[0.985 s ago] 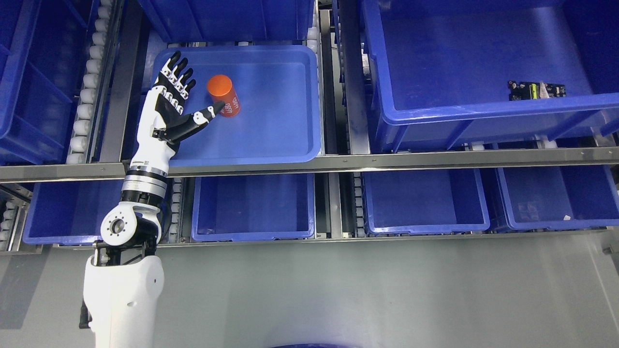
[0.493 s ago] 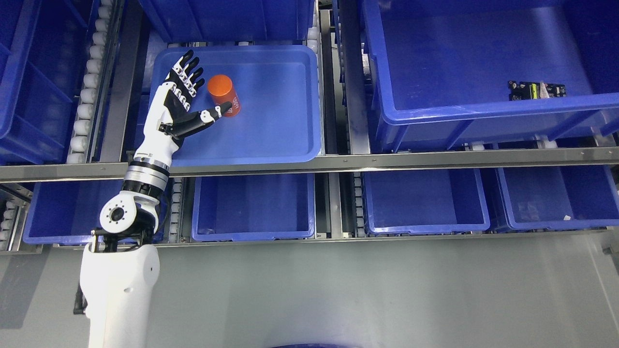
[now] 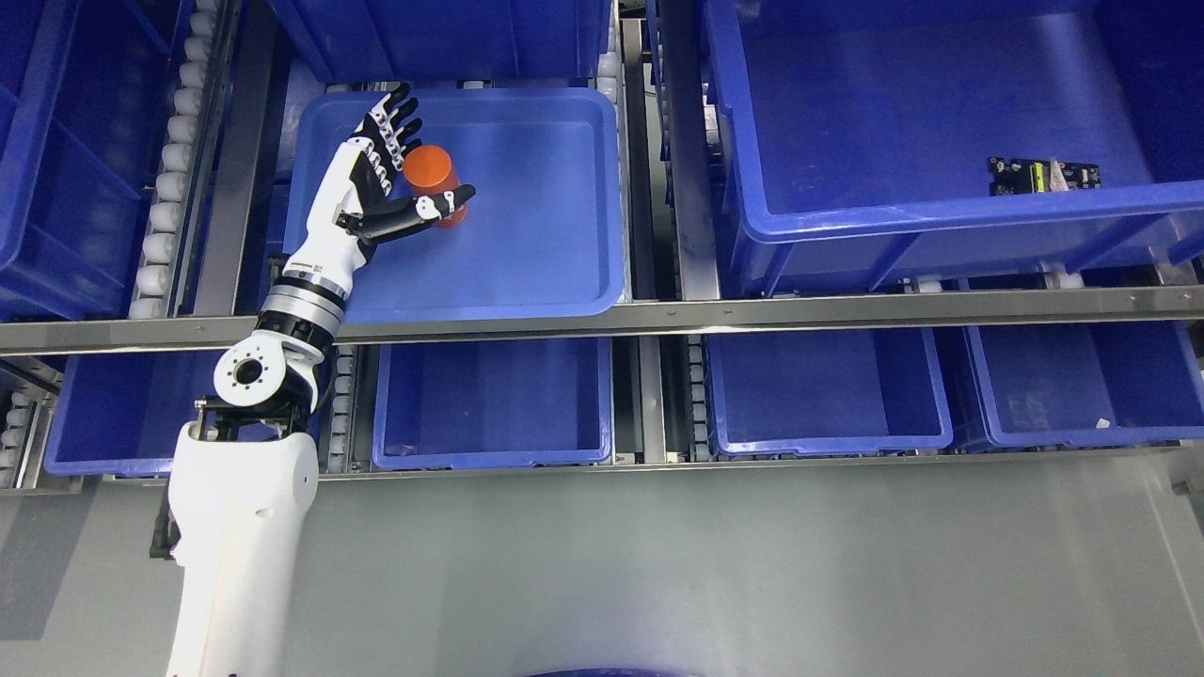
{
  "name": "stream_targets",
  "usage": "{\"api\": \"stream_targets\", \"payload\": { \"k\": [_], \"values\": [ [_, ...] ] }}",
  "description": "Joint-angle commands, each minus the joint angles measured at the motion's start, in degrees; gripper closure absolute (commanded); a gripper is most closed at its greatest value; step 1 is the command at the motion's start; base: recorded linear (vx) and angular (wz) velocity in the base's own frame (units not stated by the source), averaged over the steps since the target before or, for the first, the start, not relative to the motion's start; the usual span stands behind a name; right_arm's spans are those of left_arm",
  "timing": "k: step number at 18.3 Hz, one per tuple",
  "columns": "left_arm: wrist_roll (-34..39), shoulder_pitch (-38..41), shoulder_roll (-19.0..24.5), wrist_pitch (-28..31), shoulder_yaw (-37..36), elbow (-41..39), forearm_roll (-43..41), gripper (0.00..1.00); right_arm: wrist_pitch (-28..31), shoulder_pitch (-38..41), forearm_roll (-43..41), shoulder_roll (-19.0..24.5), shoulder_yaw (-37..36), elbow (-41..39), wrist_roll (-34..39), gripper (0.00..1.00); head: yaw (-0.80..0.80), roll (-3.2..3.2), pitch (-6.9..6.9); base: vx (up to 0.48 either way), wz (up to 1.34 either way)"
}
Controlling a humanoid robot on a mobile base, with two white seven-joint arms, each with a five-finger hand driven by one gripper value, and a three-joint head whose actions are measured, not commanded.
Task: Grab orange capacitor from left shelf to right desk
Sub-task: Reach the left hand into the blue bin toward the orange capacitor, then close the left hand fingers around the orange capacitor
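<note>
Looking down from the head view, you see your left arm (image 3: 240, 527) come in from the lower left, its white forearm shell rising to a round elbow joint in front of the lower shelf rail. From there the slimmer white wrist section slants up and to the right, crossing the metal rail (image 3: 658, 315) and the near rim of the shallow blue tray (image 3: 546, 273) on the upper shelf level.

Your left hand (image 3: 376, 183) sits over the tray's left part, palm turned toward the orange capacitor (image 3: 431, 169). The four fingers (image 3: 400, 118) point up and slightly right, held straight and close together along the capacitor's left side. The thumb (image 3: 428, 209) reaches out to the right and crosses in front of the capacitor's lower end, hiding part of it. So the hand is spread, bracketing the capacitor between fingers and thumb without being wrapped round it; you cannot tell from this angle whether fingers or thumb actually touch it.

The capacitor is in the tray's upper left area, its round orange top facing the camera, its body running down and right behind the thumb.

To the right, a large deep blue bin (image 3: 941, 216) holds a small circuit board (image 3: 1039, 176) near its right side, well apart from the hand. Below the rail you see a row of blue bins (image 3: 494, 404), and beneath them grey floor (image 3: 705, 564).
</note>
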Motion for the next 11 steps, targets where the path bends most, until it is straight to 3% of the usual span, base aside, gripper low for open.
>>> {"api": "stream_targets", "payload": {
  "k": [1,7,11],
  "values": [
    [-0.30,-1.46,-0.43,0.09,-3.54,7.45,-1.49,0.01,-0.13,1.23,0.35,-1.00,-0.70,-1.00,-0.03,0.00,0.00,0.00,0.00,0.000,0.00],
    [-1.09,-2.25,-0.44,0.00,-4.95,9.29,-1.84,0.08,-0.13,1.23,0.35,-1.00,-0.70,-1.00,-0.03,0.00,0.00,0.00,0.00,0.000,0.00],
    [-1.09,-3.05,-0.26,-0.17,-4.16,11.32,-2.28,0.20,-0.13,1.23,0.35,-1.00,-0.70,-1.00,-0.03,0.00,0.00,0.00,0.00,0.000,0.00]
  ]
}}
